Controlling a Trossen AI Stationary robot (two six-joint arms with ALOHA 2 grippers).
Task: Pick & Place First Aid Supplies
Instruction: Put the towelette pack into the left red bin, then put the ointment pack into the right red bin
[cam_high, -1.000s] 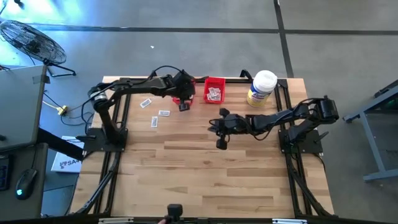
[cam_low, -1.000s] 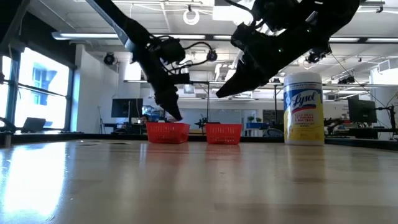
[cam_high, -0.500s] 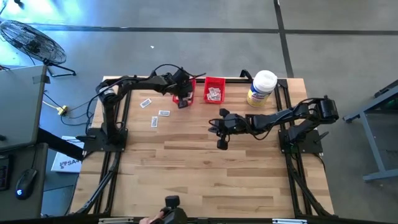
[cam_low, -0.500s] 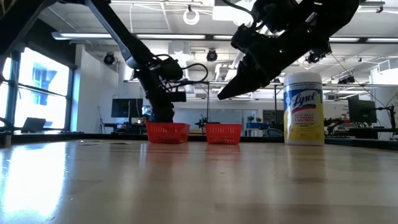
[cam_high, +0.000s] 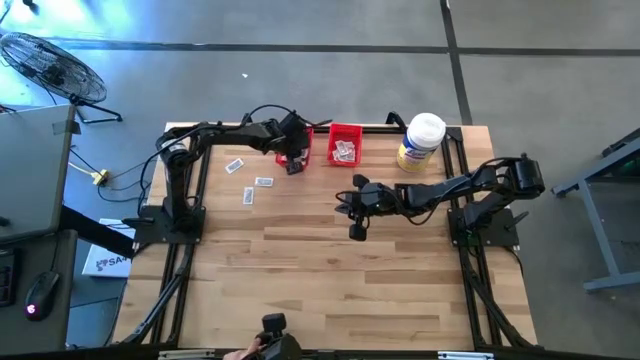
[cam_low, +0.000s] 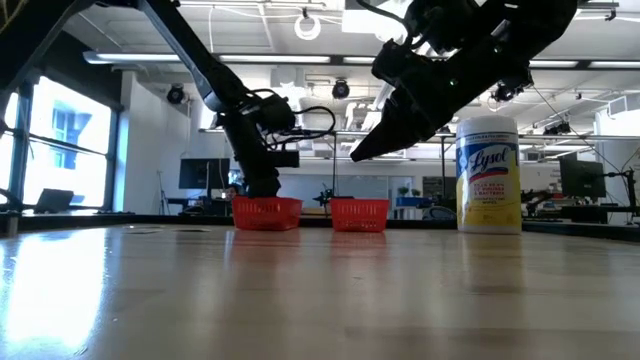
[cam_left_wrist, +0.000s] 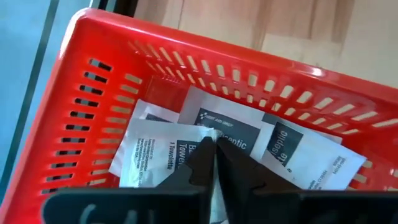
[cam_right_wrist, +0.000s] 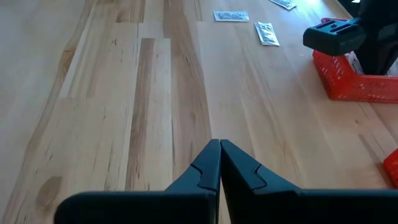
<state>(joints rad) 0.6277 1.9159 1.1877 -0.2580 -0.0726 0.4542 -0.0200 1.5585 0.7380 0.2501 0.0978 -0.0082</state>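
A red bin at the table's far side holds several flat white and grey packets. My left gripper reaches down into this bin, shut on a white packet. A second red bin with packets stands just to its right. Three more packets lie flat on the wood left of the bins. My right gripper hangs shut and holds nothing above the table's middle. My left gripper pinches a white packet between its two fingers; a strip of it shows in the narrow slit between them. The fingers slant down into the bin from the near left. The packet's printed end lies among the other packets in the bin.
A large white-lidded jar with a yellow label stands at the far right, beyond my right arm. Bare wood stretches over the table's near half. A dark frame rail runs along the far edge behind the bins.
My left gripper has gone down and slightly toward the far edge, from a slant above the left red bin to inside it. My right arm has kept still.
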